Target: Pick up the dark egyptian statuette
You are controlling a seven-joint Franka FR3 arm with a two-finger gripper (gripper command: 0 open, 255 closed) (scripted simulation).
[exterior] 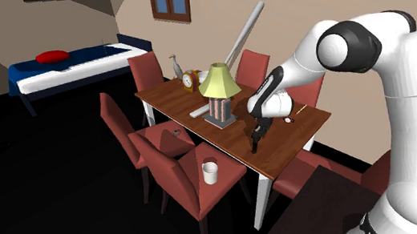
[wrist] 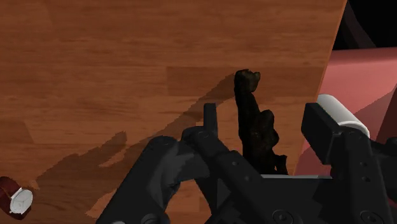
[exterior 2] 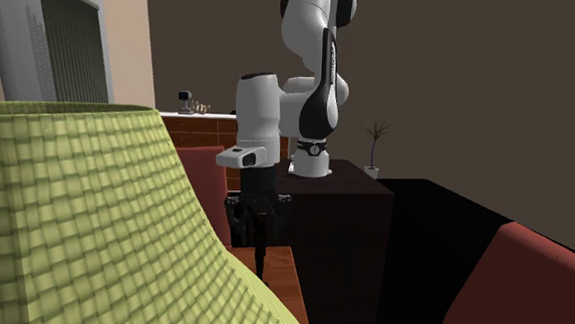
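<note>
Here the tool [wrist: 264, 109] is hovering low over the wooden desk [wrist: 127, 63], near its edge. The dark statuette [wrist: 245, 102] is sitting inside it, head pointing up. Whether the tool is gripping it, I cannot tell.

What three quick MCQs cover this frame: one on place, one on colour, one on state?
1. The statuette stands:
A) on a chair seat
B) on the wooden table
C) on the bed

2. The lamp shade is:
A) red
B) blue
C) yellow-green

3. The tool is:
A) open around the statuette
B) shut on it
C) shut on nothing

Key:
1. B, wood grain lies under it.
2. C, as the shoulder view shows.
3. A, a gap shows between each finger and the statuette.
</note>
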